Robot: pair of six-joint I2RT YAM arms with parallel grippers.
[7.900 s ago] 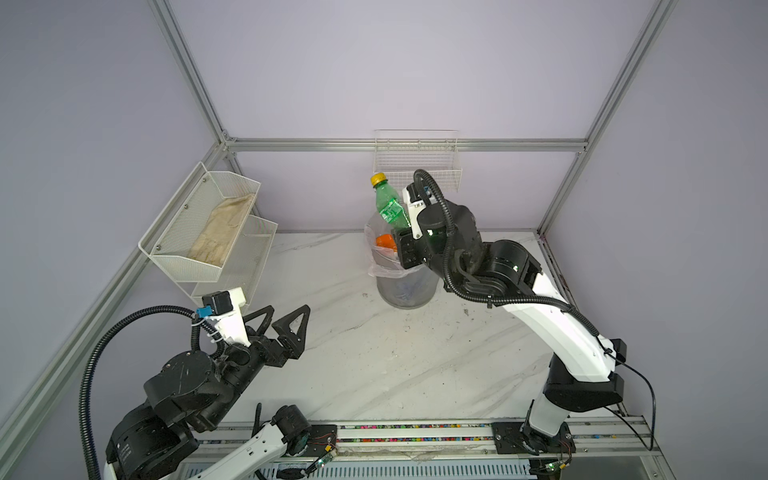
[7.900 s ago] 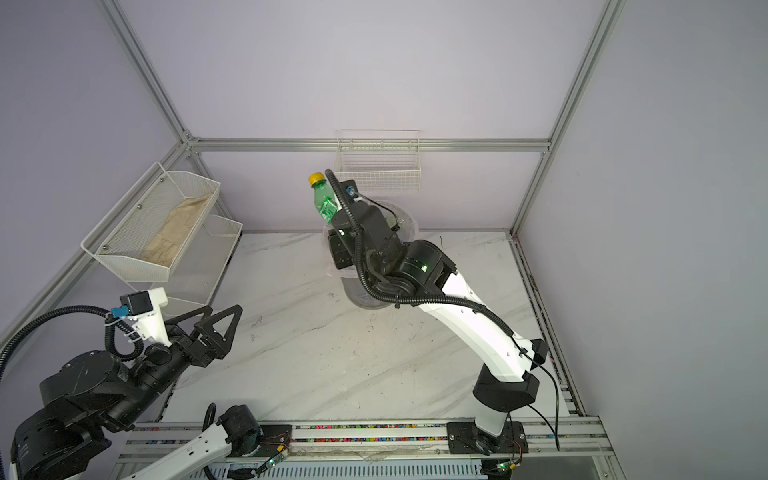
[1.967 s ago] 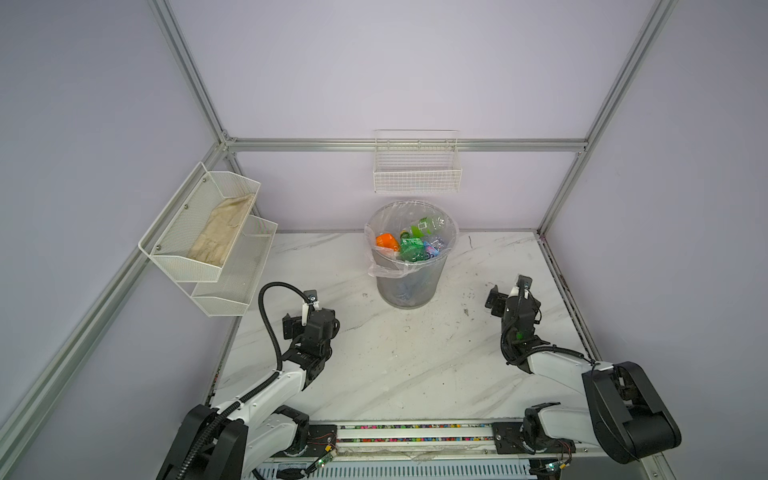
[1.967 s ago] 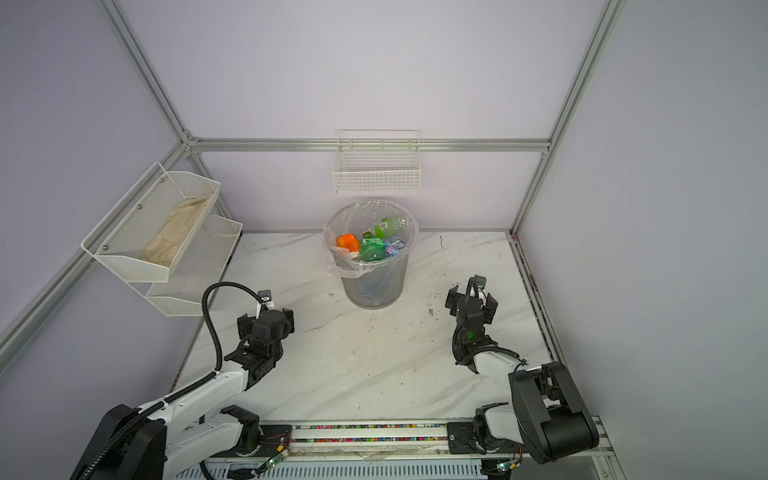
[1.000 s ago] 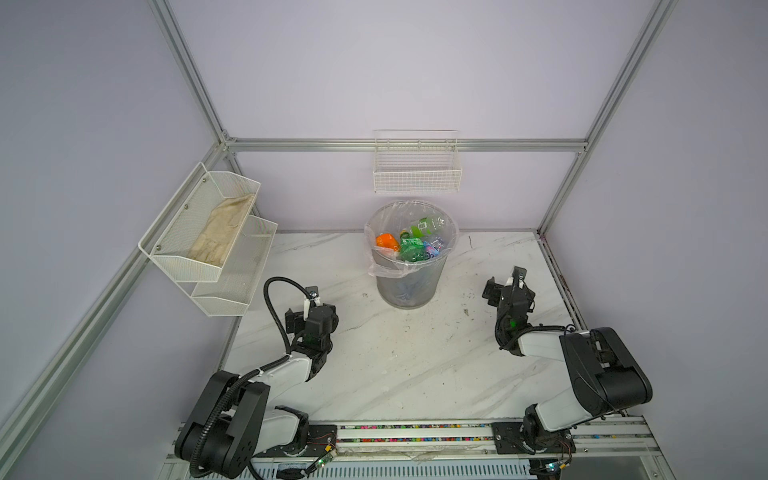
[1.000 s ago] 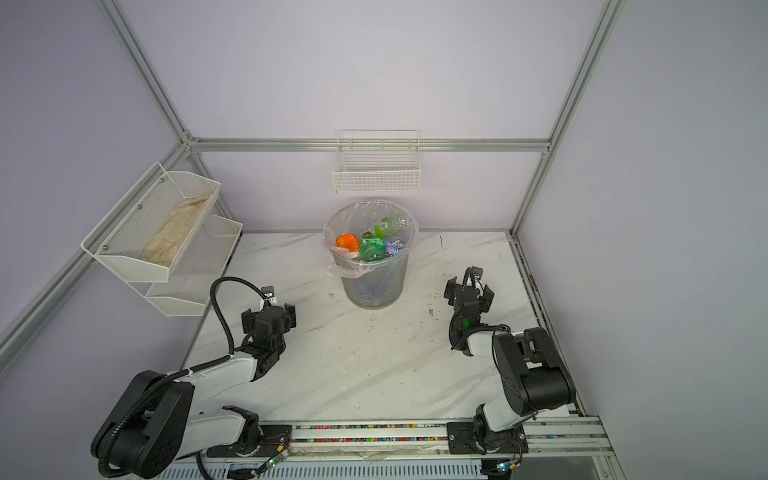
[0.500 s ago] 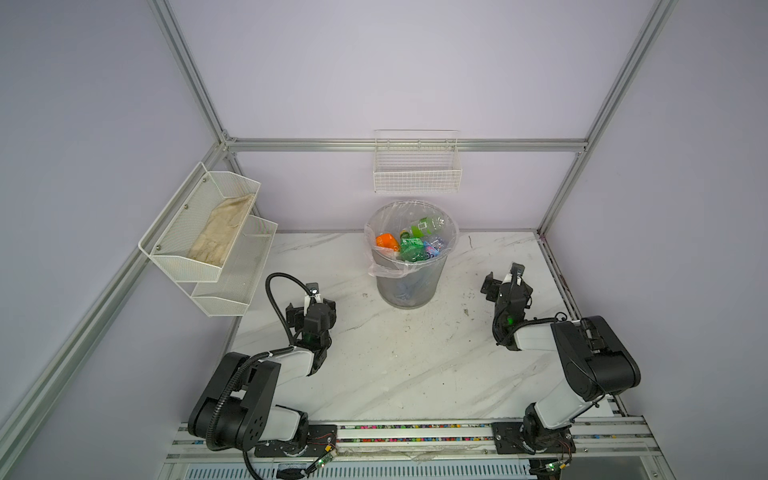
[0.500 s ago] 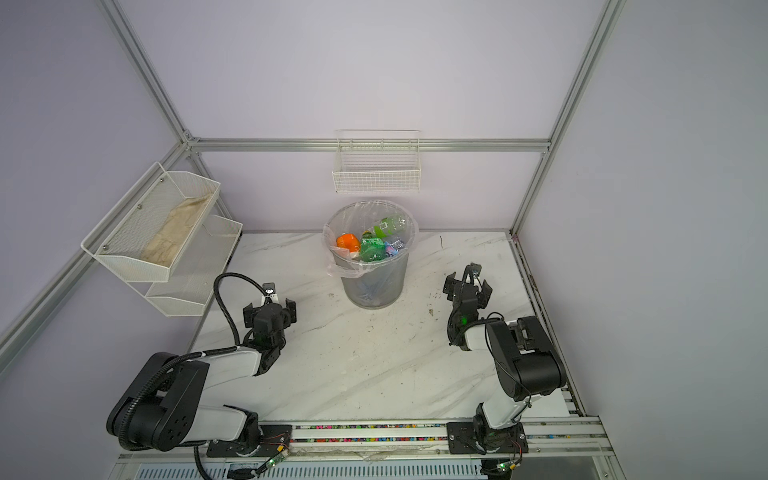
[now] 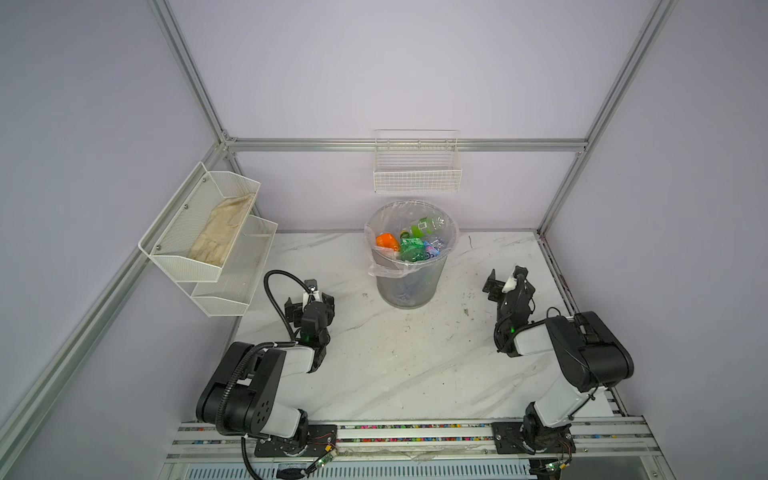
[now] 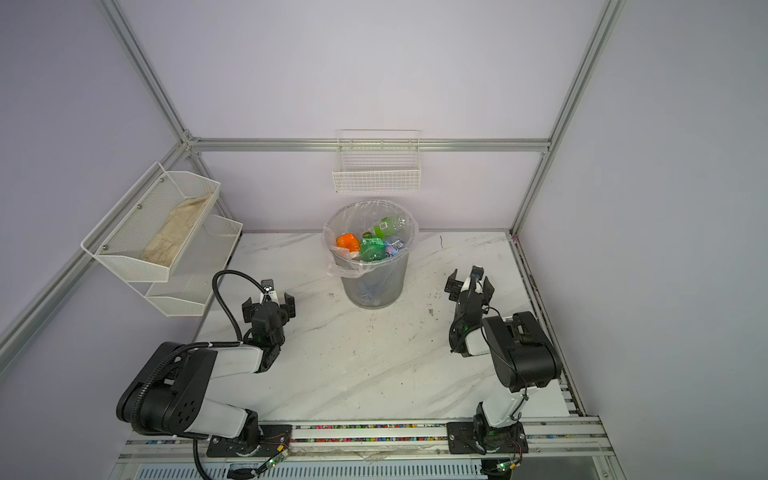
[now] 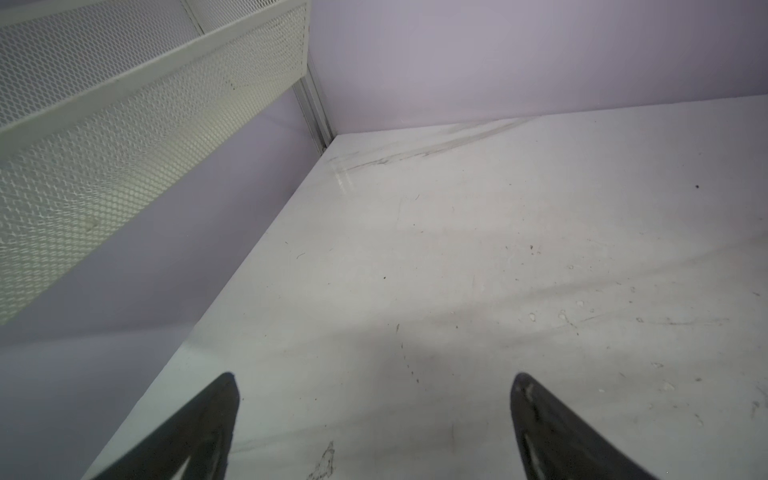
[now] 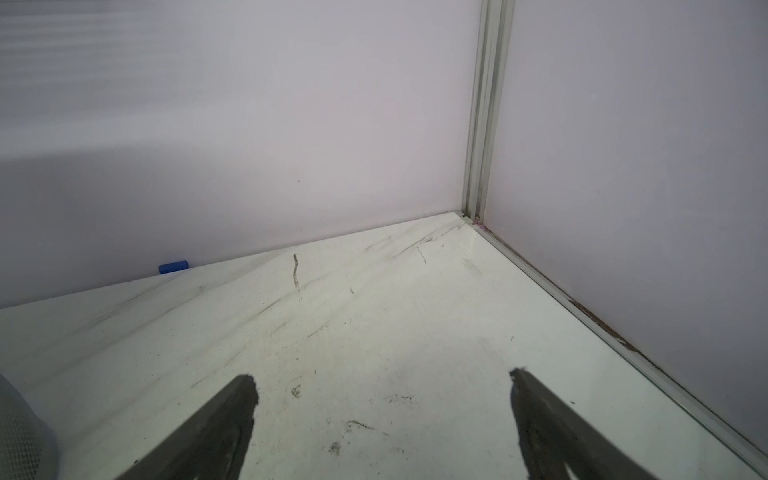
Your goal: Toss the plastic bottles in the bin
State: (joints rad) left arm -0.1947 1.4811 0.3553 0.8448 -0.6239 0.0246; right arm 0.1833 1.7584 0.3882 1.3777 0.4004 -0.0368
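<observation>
Fingers (image 11: 199, 428) of left gripper (image 9: 309, 300) and right gripper (image 9: 505, 282) gape empty above the table (image 9: 395, 365). The bin (image 9: 409, 286) of plastic bottles (image 9: 411, 249) stands between them, below a wire basket (image 9: 417, 178).

Bin (image 9: 409, 286): grey, translucent, noted | plastic bottles (image 9: 411, 249): green, orange, blue seen | table (image 9: 395, 374): white, grey-veined marble recorded | far wire basket (image 9: 417, 178): white grid | walls (image 9: 374, 75): lilac | small piece (image 12: 173, 266) at far wall: blue
</observation>
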